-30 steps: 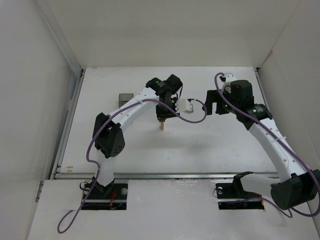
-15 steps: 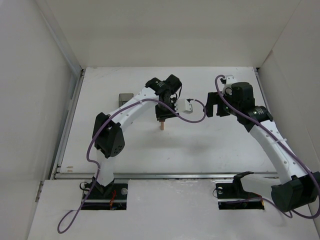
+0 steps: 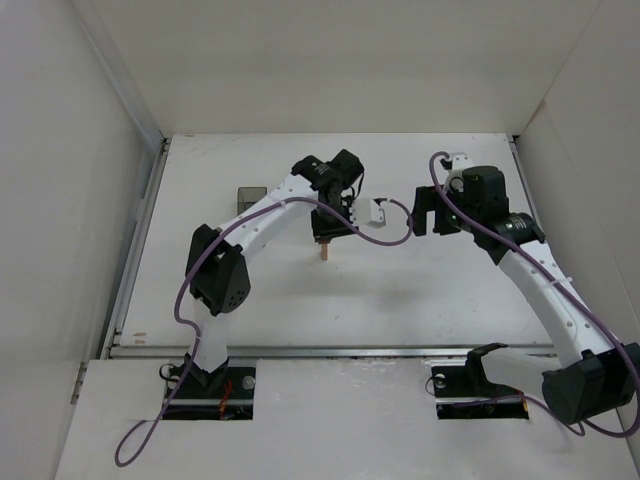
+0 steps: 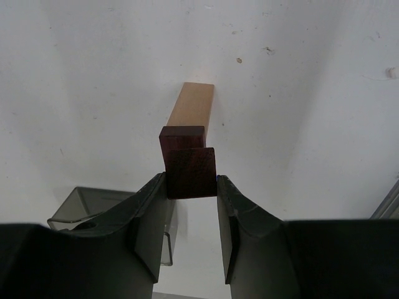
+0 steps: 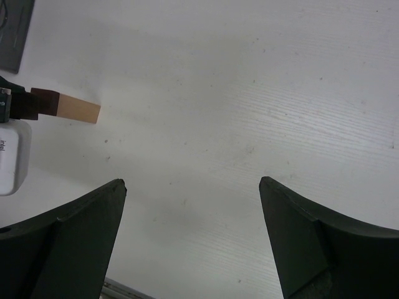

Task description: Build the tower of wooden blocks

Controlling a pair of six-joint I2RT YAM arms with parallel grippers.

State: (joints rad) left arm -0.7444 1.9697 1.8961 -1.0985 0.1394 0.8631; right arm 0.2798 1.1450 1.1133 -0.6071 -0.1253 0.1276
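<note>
Your slim light tan wooden block (image 4: 193,104) stands on the white table (image 3: 420,290) near its middle, and a small dark reddish-brown wooden block (image 4: 181,138) sits at its upper end. A second dark reddish-brown block (image 4: 191,173) overlaps that one in the left wrist view; you cannot tell whether it rests on it. Your left gripper (image 4: 191,187) has its jaws closed narrowly on this second block, one finger pressed against each side face. A dark translucent rectangular bin (image 4: 93,206) lies on the table to the gripper's left. Your right gripper (image 5: 192,182) hangs well apart from the blocks, jaws spread wide, holding and touching nothing.
</note>
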